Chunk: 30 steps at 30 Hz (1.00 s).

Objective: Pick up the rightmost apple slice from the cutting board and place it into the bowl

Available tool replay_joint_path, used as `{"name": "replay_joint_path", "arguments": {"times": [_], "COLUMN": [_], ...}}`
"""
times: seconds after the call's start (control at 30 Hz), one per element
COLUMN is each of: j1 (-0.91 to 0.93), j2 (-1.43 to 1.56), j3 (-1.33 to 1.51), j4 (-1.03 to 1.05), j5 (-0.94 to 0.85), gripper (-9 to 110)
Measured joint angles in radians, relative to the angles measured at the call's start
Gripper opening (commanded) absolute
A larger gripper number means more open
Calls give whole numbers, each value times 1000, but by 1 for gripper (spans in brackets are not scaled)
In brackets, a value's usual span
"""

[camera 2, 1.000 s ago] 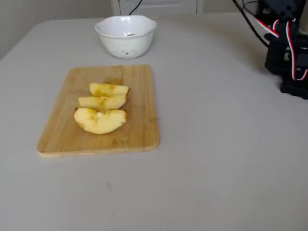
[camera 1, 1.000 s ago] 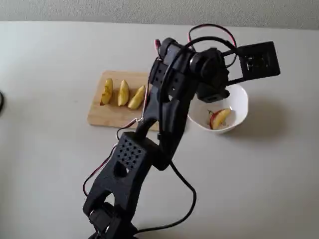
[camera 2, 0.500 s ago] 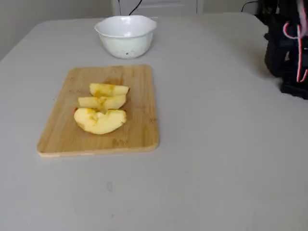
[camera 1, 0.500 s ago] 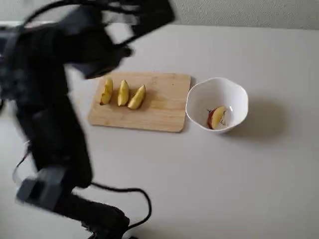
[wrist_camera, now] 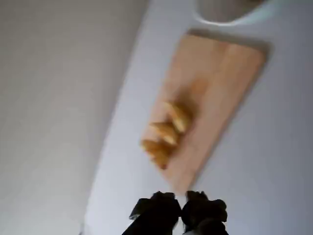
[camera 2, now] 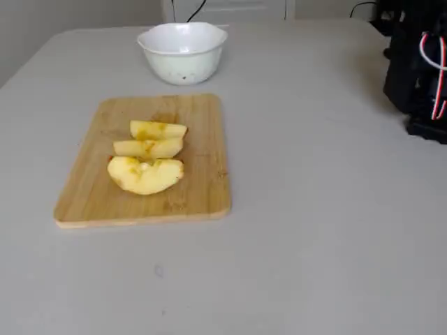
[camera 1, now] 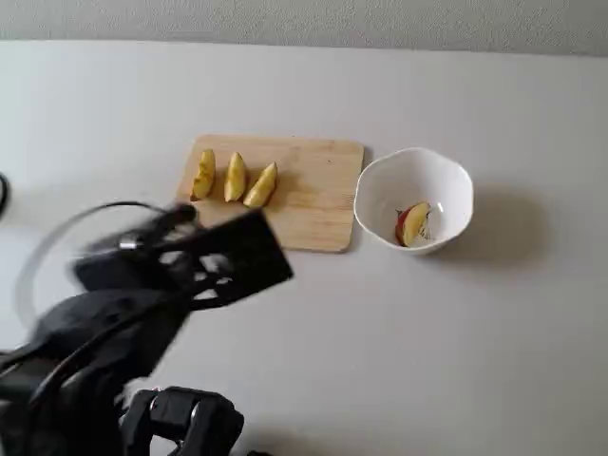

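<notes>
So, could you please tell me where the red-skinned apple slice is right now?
In a fixed view it lies inside the bowl, the slice resting on the bottom, right of the board.

It looks like a room in a home. A plain pale bench [camera 2: 335, 230] fills the frames, with a wooden cutting board [camera 2: 202, 188] at centre left and a white bowl [camera 2: 183, 52] at upper centre. Behind, at the top edge, stand a bare wall and white panelled woodwork [camera 2: 230, 8].
</notes>
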Motion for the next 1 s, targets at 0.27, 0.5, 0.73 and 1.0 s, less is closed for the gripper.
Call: {"name": "replay_joint_path", "arguments": {"times": [0.27,0.5,0.73,1.0], "j1": [29,38,35,35], "j2": [150,167,164,164], "j3": [417,439,439,439], "j4": [8,8,8,8], "j5": [64,86,86,86], "gripper": [0,0,0,0]}}
